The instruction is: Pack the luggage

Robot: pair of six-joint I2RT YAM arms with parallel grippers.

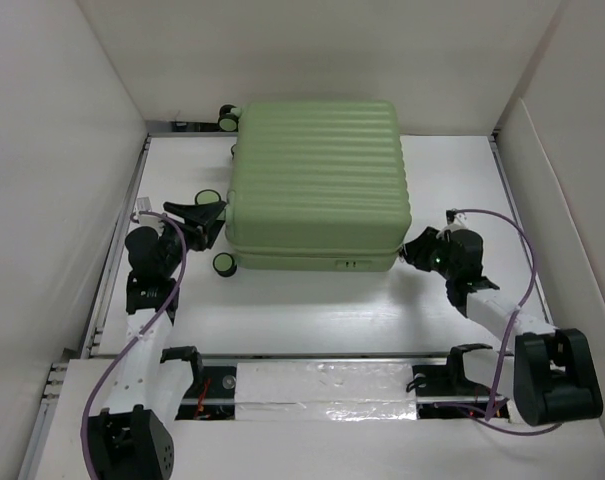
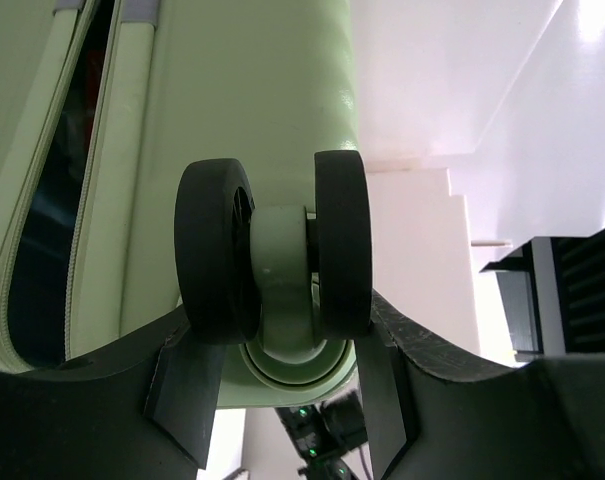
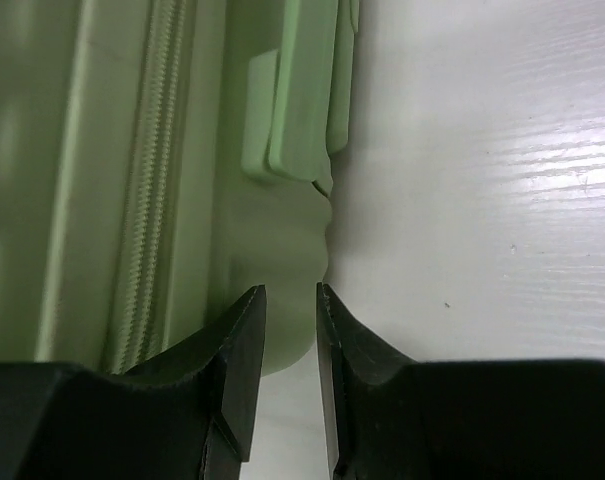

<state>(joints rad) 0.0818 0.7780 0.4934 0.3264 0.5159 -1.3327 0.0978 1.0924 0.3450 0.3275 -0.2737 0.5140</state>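
Observation:
The luggage (image 1: 317, 180) is a pale green ribbed suitcase lying flat in the middle of the table. My left gripper (image 1: 206, 212) is at its left side, shut on a black twin caster wheel (image 2: 272, 250) that sits between the fingers (image 2: 182, 390). Left of that wheel the zipper seam (image 2: 42, 200) gapes, dark inside. My right gripper (image 1: 418, 249) is at the suitcase's near right corner. In the right wrist view its jaws (image 3: 288, 292) stand a little apart with nothing between them, and the green corner (image 3: 272, 230) and a closed zipper (image 3: 147, 180) lie just beyond.
Another caster wheel (image 1: 223, 263) sticks out at the near left corner, and two more (image 1: 227, 118) at the far left. White walls (image 1: 52, 170) enclose the table on three sides. A metal rail (image 1: 312, 357) runs along the near edge.

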